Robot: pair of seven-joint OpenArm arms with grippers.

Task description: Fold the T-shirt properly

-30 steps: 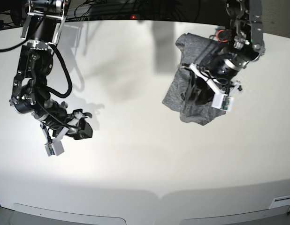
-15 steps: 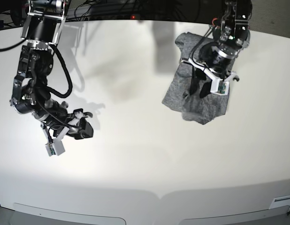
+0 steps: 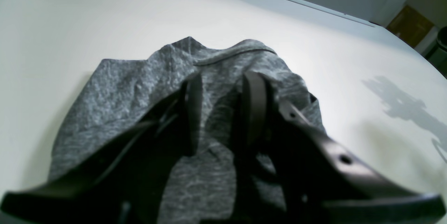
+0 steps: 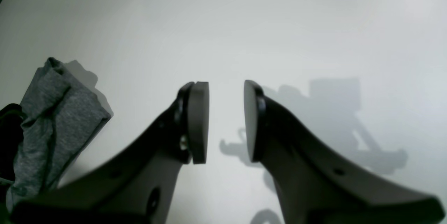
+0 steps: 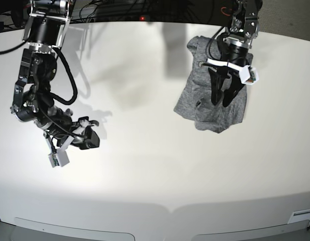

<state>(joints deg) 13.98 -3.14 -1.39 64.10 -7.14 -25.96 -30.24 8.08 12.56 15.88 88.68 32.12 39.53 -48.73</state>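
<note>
Fabric of the heather-grey, wrinkly knit T-shirt (image 5: 205, 103) lies bunched in a compact folded heap on the white counter (image 5: 155, 170), at about 1 o'clock in the base view. Directly over it hangs the left end effector (image 5: 222, 102), its dark fingers (image 3: 253, 108) parted a little with nothing gripped between them. Right end effector (image 5: 91, 131) sits well apart at about 9 o'clock, jaws slightly spread and empty above bare counter.
</note>
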